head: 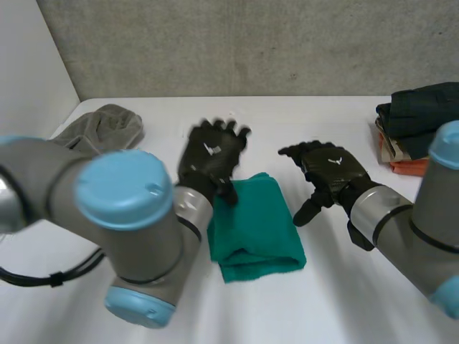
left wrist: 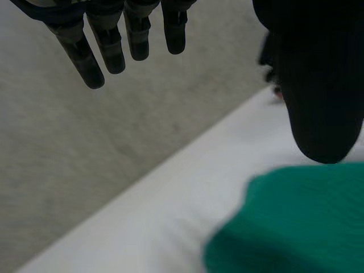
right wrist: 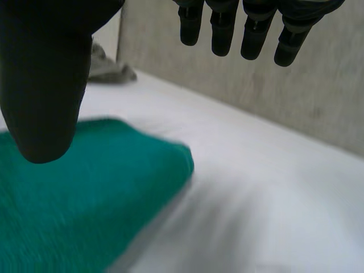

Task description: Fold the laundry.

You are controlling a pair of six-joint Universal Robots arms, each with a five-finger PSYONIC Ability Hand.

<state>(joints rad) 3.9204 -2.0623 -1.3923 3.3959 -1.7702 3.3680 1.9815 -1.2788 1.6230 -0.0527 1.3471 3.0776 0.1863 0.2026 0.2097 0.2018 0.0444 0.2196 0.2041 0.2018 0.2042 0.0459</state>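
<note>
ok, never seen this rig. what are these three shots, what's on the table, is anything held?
It is a robot with two arms, each ending in a black hand. The head view looks down from between the arms. There the left hand is at the far edge of a folded green cloth, and the right hand is just beside that cloth. The other two shots come from a camera on each wrist, looking along the palm, so you see that hand's own fingers and thumb, with the green cloth near the thumb. Both hands have straight fingers and hold nothing. Also on the white table: a crumpled grey cloth at far left and a stack of dark folded clothes at far right.
</note>
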